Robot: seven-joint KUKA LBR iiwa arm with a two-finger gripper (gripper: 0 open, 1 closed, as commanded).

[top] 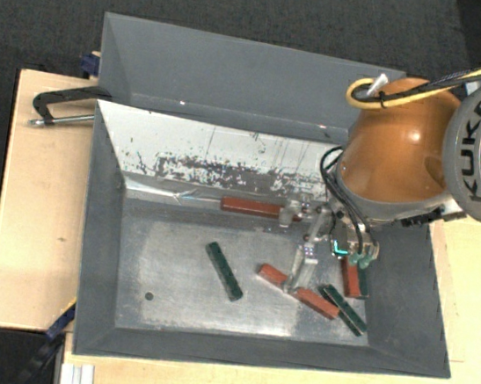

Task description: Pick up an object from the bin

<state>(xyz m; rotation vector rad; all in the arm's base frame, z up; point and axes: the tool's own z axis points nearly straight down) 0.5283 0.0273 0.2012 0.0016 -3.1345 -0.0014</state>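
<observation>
You are looking down on the hand (302,278), which is hanging low over the floor of the grey bin (101,238), in its right half, below the arm's orange cover (396,155). You are not getting a clear enough look to say whether the hand is released or clenched, and nothing is showing as held in it.

The nearest pieces are lying on either side of the hand's tip. A small red block (271,275) is sitting just beside it at 9 o'clock, tilted a little. A longer red bar (318,303) is lying just beside it at about 4 o'clock, slanting down toward the bin's front right. You cannot tell whether the hand is touching either one.

Past the red bar, still at 4 o'clock, a dark green stick (345,311) is lying alongside it, slanting the same way. At the hand's 3 o'clock, a second red piece (353,279) is lying under the wrist cables, running roughly front to back.

Well apart at 9 o'clock, a dark green bar (224,270) is lying alone on the open floor, slanted. At 11 o'clock, a reddish-brown bar (250,206) is lying along the foot of the back wall.
</observation>
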